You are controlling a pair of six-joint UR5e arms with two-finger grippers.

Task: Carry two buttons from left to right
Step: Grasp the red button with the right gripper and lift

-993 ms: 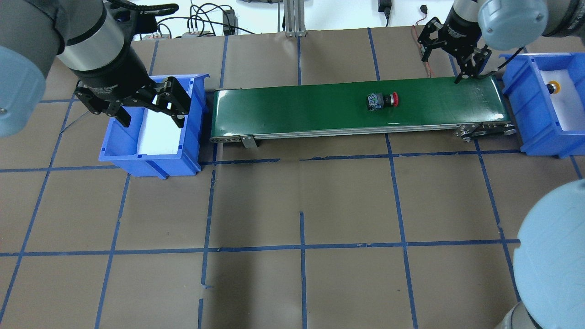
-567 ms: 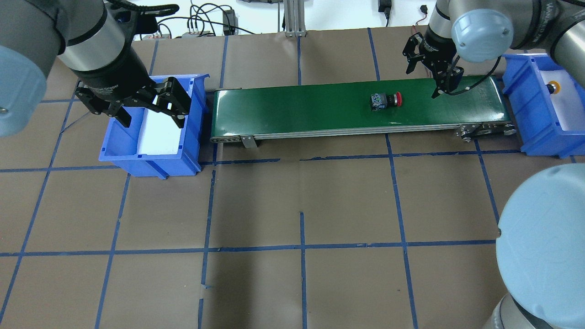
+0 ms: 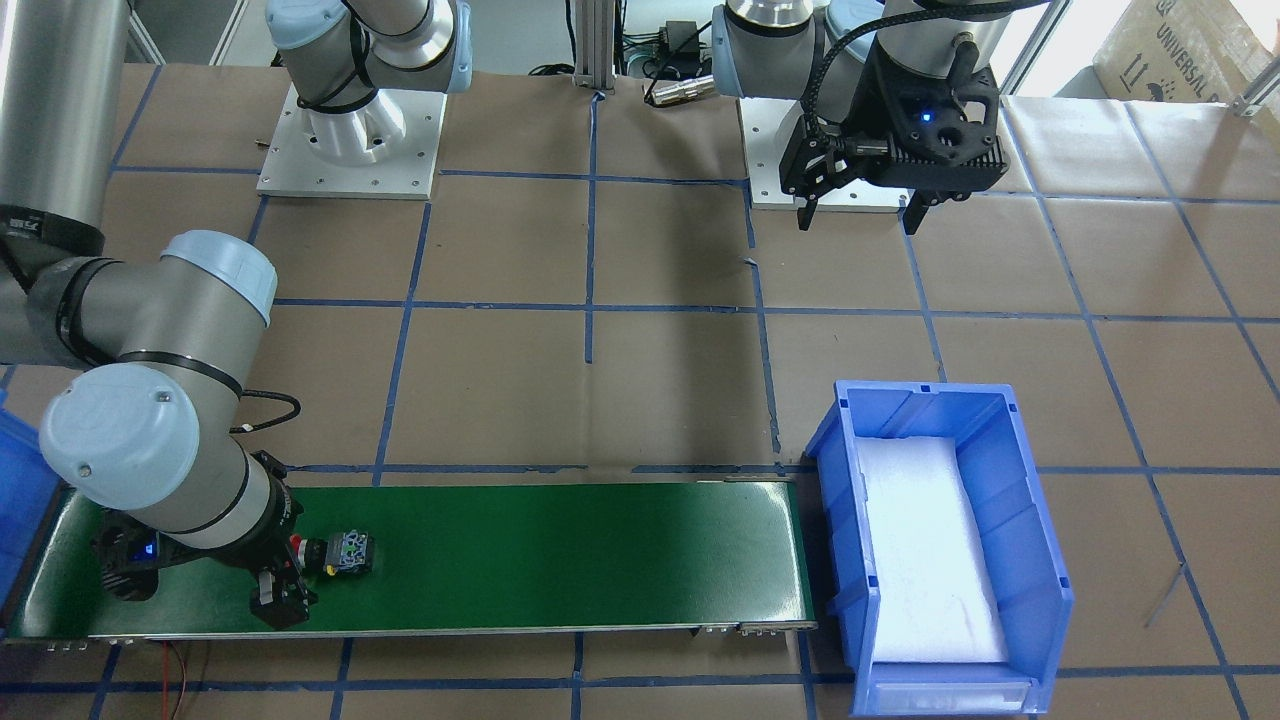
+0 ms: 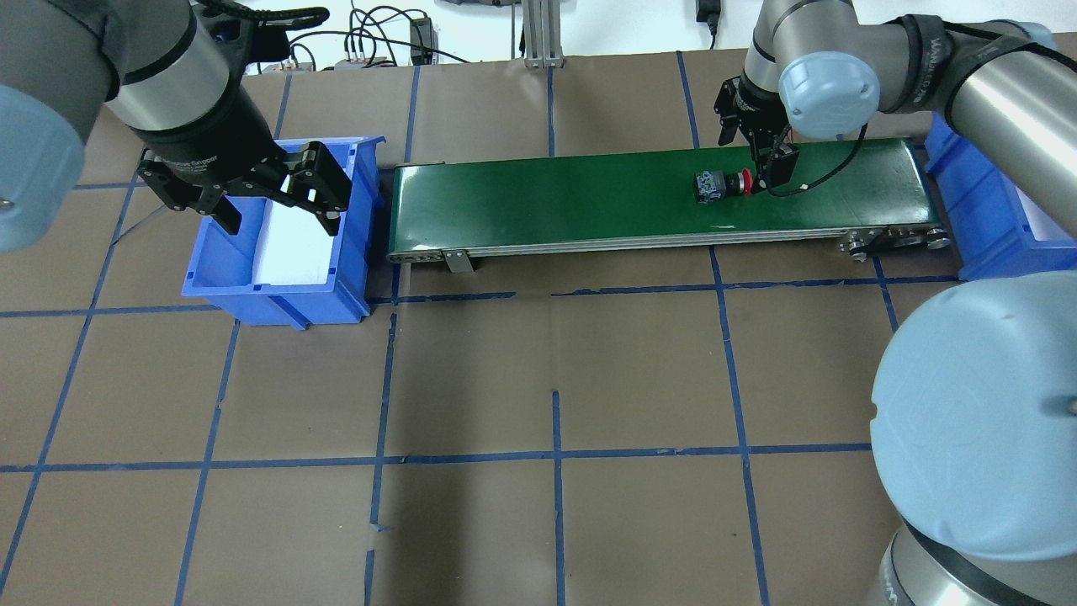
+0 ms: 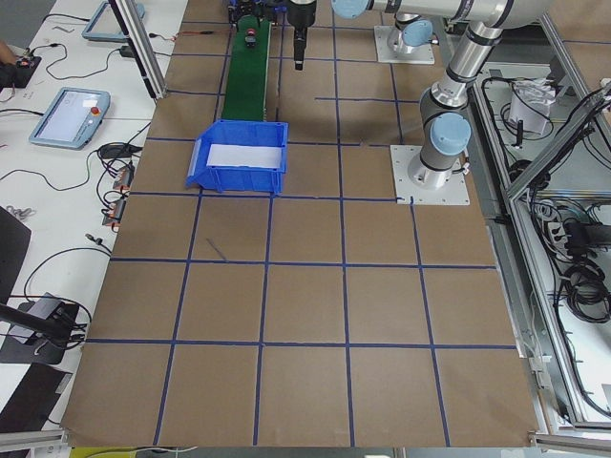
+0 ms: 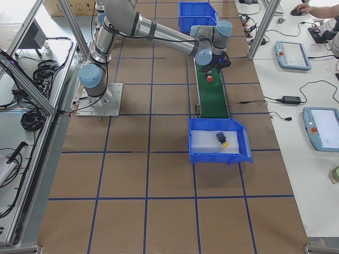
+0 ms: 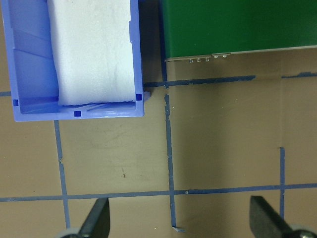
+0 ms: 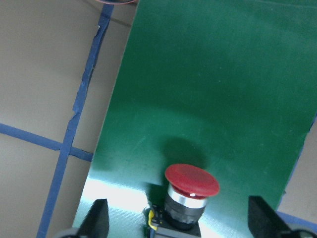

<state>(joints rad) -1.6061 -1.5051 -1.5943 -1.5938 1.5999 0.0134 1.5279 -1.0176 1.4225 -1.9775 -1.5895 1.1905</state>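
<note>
The red-capped button [image 4: 722, 183] lies on its side on the green conveyor belt [image 4: 547, 194], right of centre, cap toward the right bin. My right gripper [image 4: 753, 147] hangs open just over its cap end. In the right wrist view the red cap [image 8: 191, 179] sits between the two fingertips, with clear gaps on both sides. The yellow-capped button [image 6: 222, 138] rests on white foam inside the right blue bin [image 6: 217, 157]. My left gripper [image 4: 282, 215] is open above the table in front of the left blue bin [image 4: 278, 303], holding nothing.
The left bin holds only a white foam pad [image 3: 925, 550]. My right arm's elbow [image 4: 980, 412] covers most of the right bin [image 4: 976, 219] in the overhead view. Cables [image 4: 379, 38] lie along the table's far edge. Brown paper with blue tape lines [image 4: 555, 454] covers the table.
My right gripper has travelled left along the belt from its right end to the red button. The button has drifted slightly right on the belt. My left arm has stayed still.
</note>
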